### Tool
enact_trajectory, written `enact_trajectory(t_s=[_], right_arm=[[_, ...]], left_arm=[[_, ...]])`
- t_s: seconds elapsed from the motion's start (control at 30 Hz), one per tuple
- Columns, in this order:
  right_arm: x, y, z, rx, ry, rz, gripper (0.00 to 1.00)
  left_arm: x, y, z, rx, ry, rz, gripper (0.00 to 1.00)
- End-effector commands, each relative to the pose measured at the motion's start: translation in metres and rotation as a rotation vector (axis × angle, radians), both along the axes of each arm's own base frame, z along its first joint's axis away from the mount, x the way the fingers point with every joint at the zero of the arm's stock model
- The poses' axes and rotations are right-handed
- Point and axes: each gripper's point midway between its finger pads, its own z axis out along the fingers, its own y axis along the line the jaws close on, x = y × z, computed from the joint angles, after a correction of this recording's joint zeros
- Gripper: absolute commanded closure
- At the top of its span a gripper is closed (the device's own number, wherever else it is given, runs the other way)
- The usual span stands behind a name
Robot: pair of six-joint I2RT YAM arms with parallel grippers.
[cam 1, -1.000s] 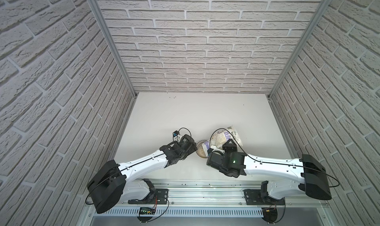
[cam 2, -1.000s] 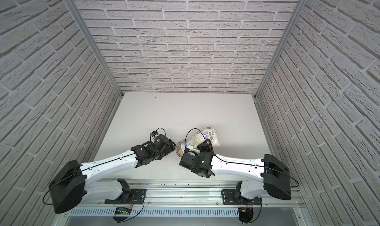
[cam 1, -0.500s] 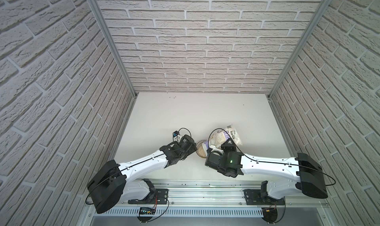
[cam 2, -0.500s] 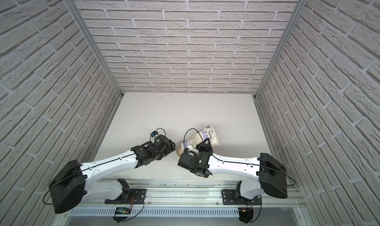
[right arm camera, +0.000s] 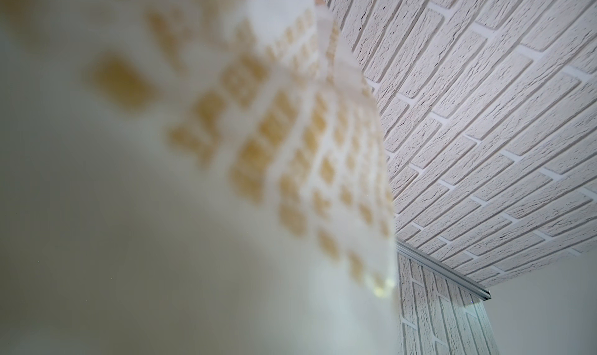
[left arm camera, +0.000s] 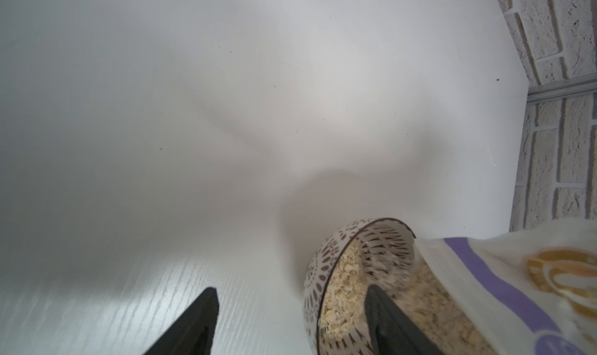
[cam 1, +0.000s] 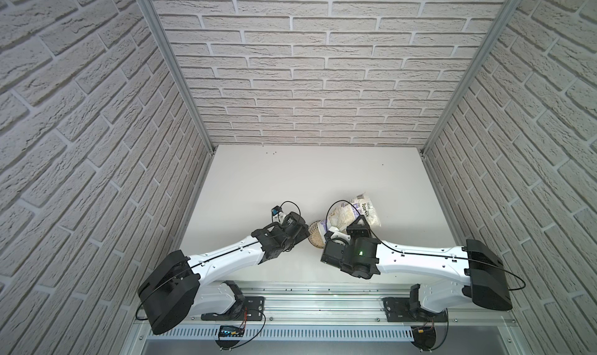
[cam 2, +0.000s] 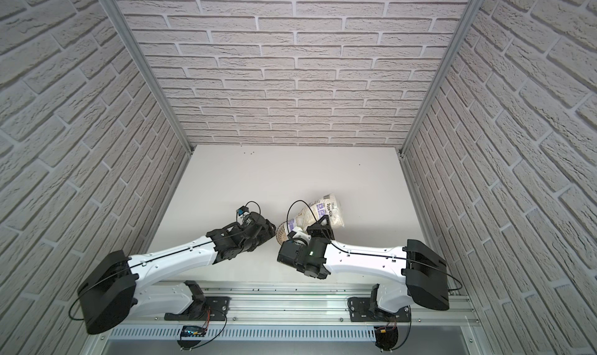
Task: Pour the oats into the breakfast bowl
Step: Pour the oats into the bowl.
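Starting from the wide white bench [cam 1: 290, 175], which arm do we count nearer to the work?

— Both reach its front middle, but our right arm [cam 1: 420, 256] carries the load. The right end effector [cam 1: 357, 225] is clamped on the clear crinkly plastic bag of pale oats [cam 1: 363, 208], held slanted off the bench.

And the bag's long axis?

— It runs from the far end, toward the back wall and our right, down to the mouth over the small round white bowl with a dark lattice pattern [left arm camera: 323, 272]. The bowl sits on the bench just beside that end effector, toward our left.

Our left end effector [left arm camera: 290, 288]?

— Its jaws stand apart, astride the bowl's near wall and gripping nothing. We cannot tell whether a finger touches it.

The oats themselves?

— Some pale flakes [left arm camera: 339, 292] lie in the bowl already. We judge the next move turns on tipping further along that axis.
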Motion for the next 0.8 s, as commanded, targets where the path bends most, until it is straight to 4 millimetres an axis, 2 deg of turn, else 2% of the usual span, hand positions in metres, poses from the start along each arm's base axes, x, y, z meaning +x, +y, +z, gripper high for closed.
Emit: enact_trajectory(t_s=[0.0, 0.1, 0.23, 0.37, 0.5, 0.6, 0.7, 0.77], right_arm=[[0.0, 0.001, 0.049, 0.069, -0.212, -0.016, 0.96], [-0.001, 0.006, 0.035, 0.032, -0.184, 0.005, 0.97], [-0.002, 0.002, 0.051, 0.085, -0.209, -0.006, 0.97], [-0.003, -0.001, 0.041, 0.032, -0.203, -0.001, 0.97], [-0.002, -0.003, 0.048, 0.081, -0.21, -0.014, 0.96], [-0.001, -0.001, 0.034, 0.025, -0.185, -0.006, 0.96], [-0.001, -0.003, 0.045, 0.083, -0.2, -0.019, 0.97], [-0.001, -0.004, 0.038, 0.071, -0.185, -0.014, 0.96]], left_arm=[[-0.001, -0.001, -0.003, -0.004, -0.006, 0.001, 0.26], [0.001, -0.001, -0.002, -0.004, -0.012, 0.006, 0.26], [0.0, -0.001, -0.002, -0.005, -0.01, 0.007, 0.26], [0.001, 0.0, -0.001, -0.006, -0.012, 0.01, 0.27], [0.001, -0.001, -0.001, -0.008, -0.011, 0.011, 0.27], [0.001, -0.001, -0.001, -0.01, -0.011, 0.012, 0.27], [0.001, 0.0, 0.0, -0.01, -0.012, 0.011, 0.27], [0.0, 0.0, 0.0, -0.009, -0.011, 0.012, 0.27]])
